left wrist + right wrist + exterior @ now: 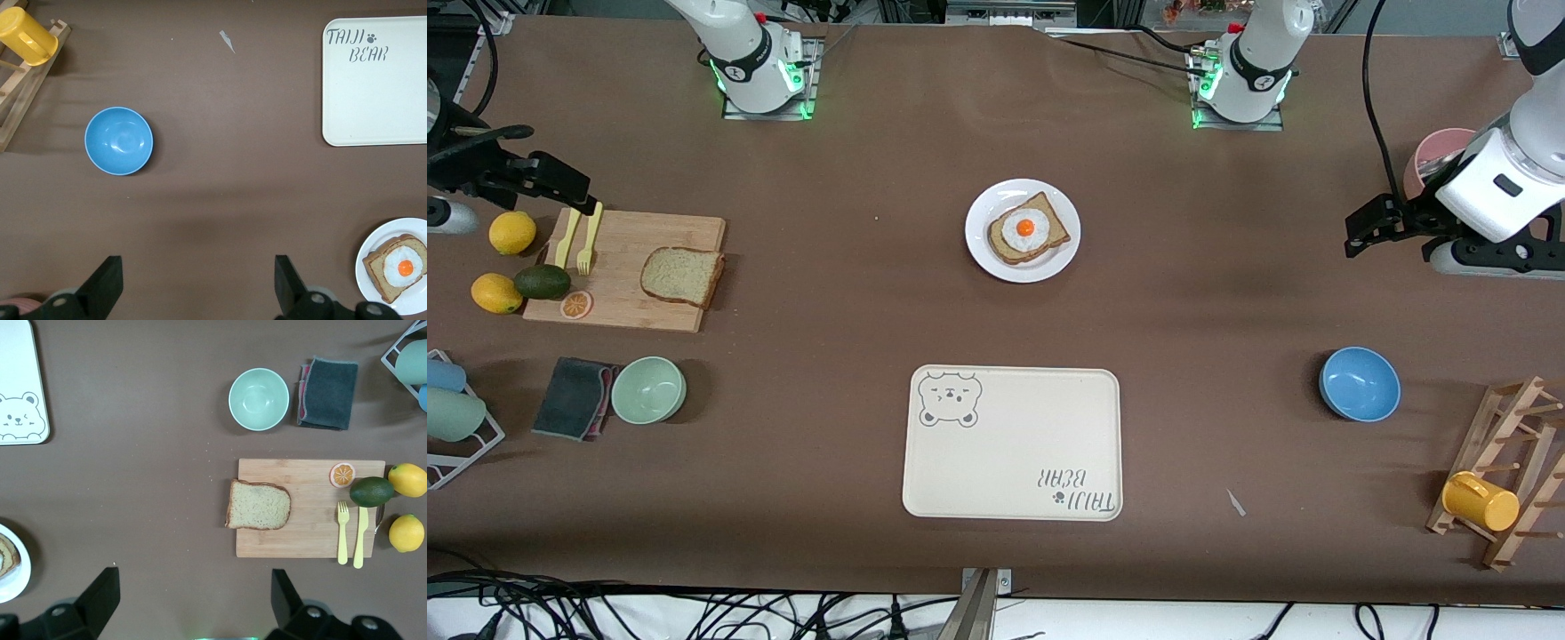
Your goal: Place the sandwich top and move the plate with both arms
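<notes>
The sandwich top (682, 276) is a light speckled bread slice lying flat on a wooden cutting board (627, 302); it also shows in the right wrist view (259, 505). The white plate (980, 222) at mid-table carries a darker slice with a fried egg (1024, 228). The plate also shows in the left wrist view (381, 235) and the right wrist view (17, 587). My right gripper (585, 201) (193, 577) is open and empty, up over the board's corner by the fork. My left gripper (1356, 233) (197, 267) is open and empty, over bare table at the left arm's end.
A cream bear tray (1014, 444) lies nearer the camera than the plate. A blue bowl (1359, 382) and a rack with a yellow mug (1480, 500) are at the left arm's end. A green bowl (648, 389), cloth (574, 397), lemons, avocado and cutlery are round the board.
</notes>
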Available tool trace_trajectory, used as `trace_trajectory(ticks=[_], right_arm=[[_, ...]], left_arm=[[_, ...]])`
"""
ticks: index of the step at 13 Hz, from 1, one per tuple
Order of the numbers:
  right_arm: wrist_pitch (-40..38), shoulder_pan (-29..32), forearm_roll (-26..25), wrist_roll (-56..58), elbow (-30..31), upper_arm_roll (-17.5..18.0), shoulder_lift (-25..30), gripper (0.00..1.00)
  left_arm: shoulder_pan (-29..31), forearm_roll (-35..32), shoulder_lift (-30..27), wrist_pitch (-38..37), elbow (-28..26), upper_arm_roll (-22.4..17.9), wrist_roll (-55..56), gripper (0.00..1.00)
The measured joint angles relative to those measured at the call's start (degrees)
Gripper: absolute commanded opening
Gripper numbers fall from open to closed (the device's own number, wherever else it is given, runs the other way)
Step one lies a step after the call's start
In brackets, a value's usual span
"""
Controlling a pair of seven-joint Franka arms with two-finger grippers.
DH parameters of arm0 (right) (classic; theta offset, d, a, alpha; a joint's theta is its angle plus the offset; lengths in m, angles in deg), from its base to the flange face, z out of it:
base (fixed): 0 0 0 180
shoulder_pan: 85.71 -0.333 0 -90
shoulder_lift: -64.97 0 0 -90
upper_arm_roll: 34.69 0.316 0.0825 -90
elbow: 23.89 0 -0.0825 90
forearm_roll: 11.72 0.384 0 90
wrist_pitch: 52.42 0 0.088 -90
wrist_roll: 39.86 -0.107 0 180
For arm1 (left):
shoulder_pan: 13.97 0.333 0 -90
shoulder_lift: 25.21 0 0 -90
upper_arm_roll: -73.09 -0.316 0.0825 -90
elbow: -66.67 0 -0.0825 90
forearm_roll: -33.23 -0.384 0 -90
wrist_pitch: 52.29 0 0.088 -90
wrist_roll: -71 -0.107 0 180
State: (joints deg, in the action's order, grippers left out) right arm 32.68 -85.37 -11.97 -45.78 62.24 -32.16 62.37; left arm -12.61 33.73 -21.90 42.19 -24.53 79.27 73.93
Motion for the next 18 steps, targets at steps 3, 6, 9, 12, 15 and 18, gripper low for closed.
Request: trace_trajectory(ticks=[3,6,9,12,15,18], right_arm=[[0.1,0.2,0.0,2.7,0.0,0.0,-0.3,1.0],[0.9,0.2,0.0,3.2,0.0,0.0,-0.6,1.0],[1.9,0.2,0.0,3.5,0.1,0.0,-1.0,1.0],[2.0,0.2,0.0,3.5,0.1,0.0,-1.3,1.0],[2.1,0.2,0.0,3.5,0.1,0.0,-1.3,1.0],[2.0,0.2,0.0,3.5,0.1,0.0,-1.3,1.0]], left_arm=[[0.0,0.0,0.0,0.0,0.0,0.0,0.0,1.0],[0.0,0.0,0.0,0.0,0.0,0.0,0.0,1.0],[0.0,0.0,0.0,0.0,0.0,0.0,0.0,1.0],[0.0,0.0,0.0,0.0,0.0,0.0,0.0,1.0],[0.0,0.0,0.0,0.0,0.0,0.0,0.0,1.0],[0.0,0.0,0.0,0.0,0.0,0.0,0.0,1.0]])
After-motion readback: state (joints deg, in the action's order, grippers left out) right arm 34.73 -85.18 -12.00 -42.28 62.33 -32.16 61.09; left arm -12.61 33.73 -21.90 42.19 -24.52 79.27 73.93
